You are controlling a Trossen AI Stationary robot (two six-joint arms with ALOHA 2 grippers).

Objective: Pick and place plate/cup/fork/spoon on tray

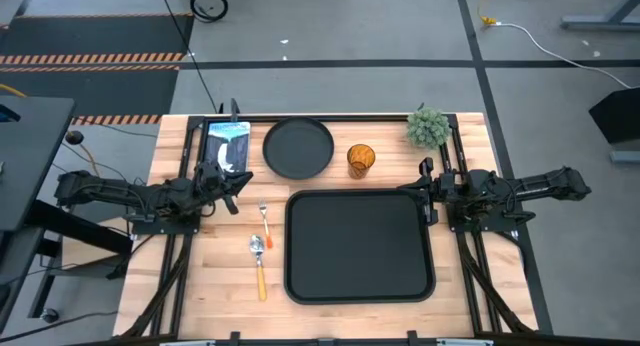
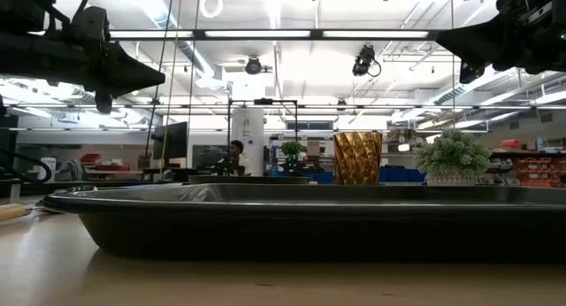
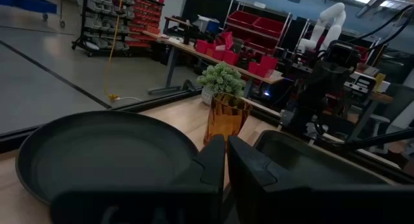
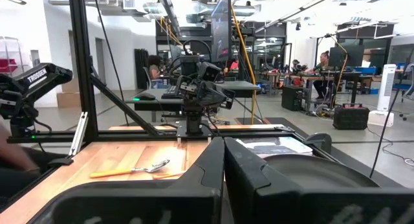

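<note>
I am holding both arms at their sides of the table, and nothing is on the tray [image 1: 360,284] yet, so by my reckoning the task is only beginning. My left gripper [image 1: 238,182] is hovering by the far-left part of the table, just beside the plate [image 1: 298,147]; its fingers [image 3: 213,162] are pressed together with only a sliver between them, gripping nothing. My right gripper [image 1: 424,191] is waiting at the tray's far-right corner, its fingers [image 4: 210,166] likewise closed and empty.

The plate is lying flat beyond the tray's far edge, the cup [image 1: 361,158] is standing upright just beside it, near a small potted plant [image 1: 428,127]. The fork [image 1: 265,220] and spoon [image 1: 259,263] are lying on the wood between my left gripper and the tray's left rim.

I am judging the plate to be the likely first pick for my left side. To do it well, I am planning to open wide before descending, take the raised rim at the near edge rather than the flat middle, and keep the plate level while carrying it. I am minding the cup: swinging the plate across could topple it.
</note>
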